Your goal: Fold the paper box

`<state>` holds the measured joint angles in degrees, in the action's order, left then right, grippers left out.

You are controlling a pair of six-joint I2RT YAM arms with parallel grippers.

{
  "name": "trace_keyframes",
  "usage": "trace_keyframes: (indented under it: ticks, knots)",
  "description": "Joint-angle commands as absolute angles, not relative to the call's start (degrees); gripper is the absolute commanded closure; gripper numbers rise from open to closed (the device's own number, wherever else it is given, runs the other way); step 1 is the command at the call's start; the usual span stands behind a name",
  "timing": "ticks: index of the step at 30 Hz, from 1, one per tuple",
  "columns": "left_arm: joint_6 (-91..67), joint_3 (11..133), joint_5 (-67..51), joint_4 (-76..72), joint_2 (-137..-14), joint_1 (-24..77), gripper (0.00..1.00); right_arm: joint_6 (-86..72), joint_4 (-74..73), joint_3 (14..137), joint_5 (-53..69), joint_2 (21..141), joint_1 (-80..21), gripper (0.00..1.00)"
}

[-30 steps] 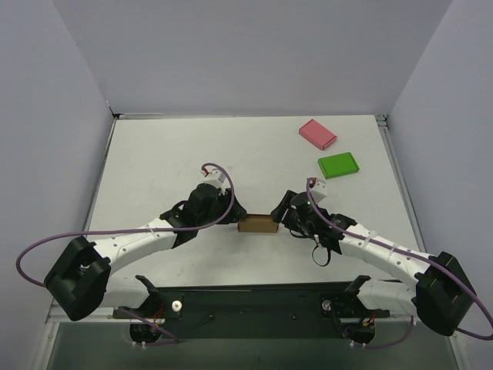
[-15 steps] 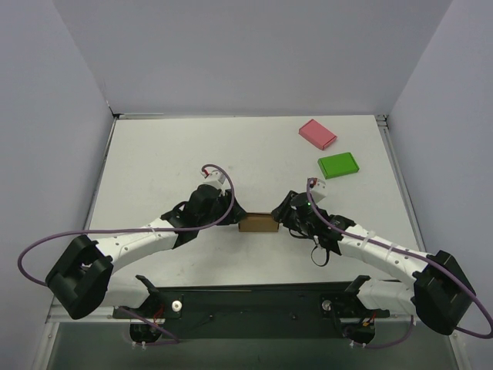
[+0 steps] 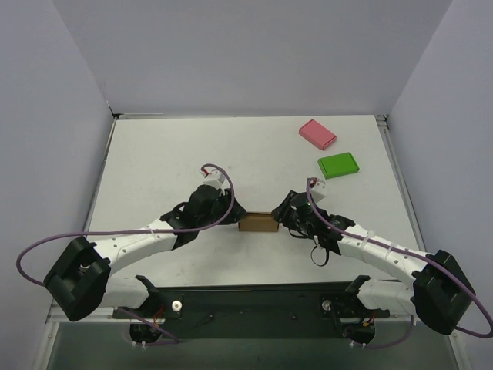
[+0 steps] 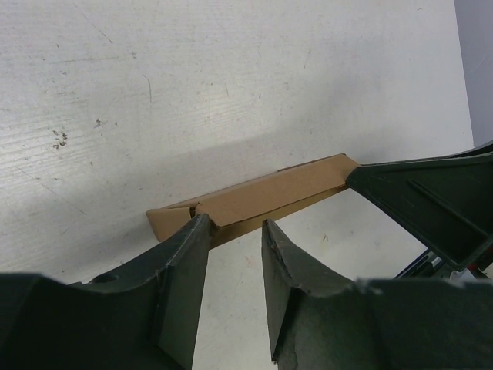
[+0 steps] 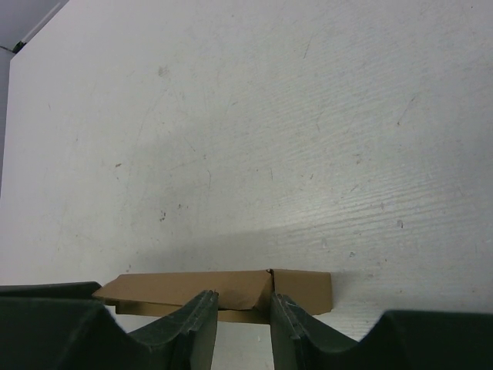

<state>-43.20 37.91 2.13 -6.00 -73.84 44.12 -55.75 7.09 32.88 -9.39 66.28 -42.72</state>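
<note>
The paper box is held up above the white table, just below the middle of the overhead view, with a claw at either end. The left gripper has its fingertips right at the box's left end, and the right gripper meets the near edge at the other end. Each pair of jaws stands a narrow gap apart. I can't tell whether both are actually pinching the cardboard.
</note>
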Motion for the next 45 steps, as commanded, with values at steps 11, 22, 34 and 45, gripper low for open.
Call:
trace_keyframes:
  ticks: [11, 22, 34, 45]
  knots:
    - [-43.6, 37.71, 4.92, -7.03, -73.83, 46.84, 0.58, -55.37, 1.5, 30.94, -11.25, 67.06, -42.45, 0.68]
    - [-42.54, 38.67, 9.85, -4.92, -70.4, 46.67, 0.5, -55.37, 1.67, 30.41, -11.51, 66.62, -42.63, 0.7]
    - [-45.09, 41.48, 9.14, -9.05, -76.2, 43.77, 0.4, -55.55, 1.58, 30.32, -11.78, 66.45, -43.24, 0.7]
    - [-45.97, 41.05, 8.7, -12.66, -79.54, 42.98, 0.4, -55.28, 1.41, 30.59, -12.04, 66.62, -43.33, 0.7]
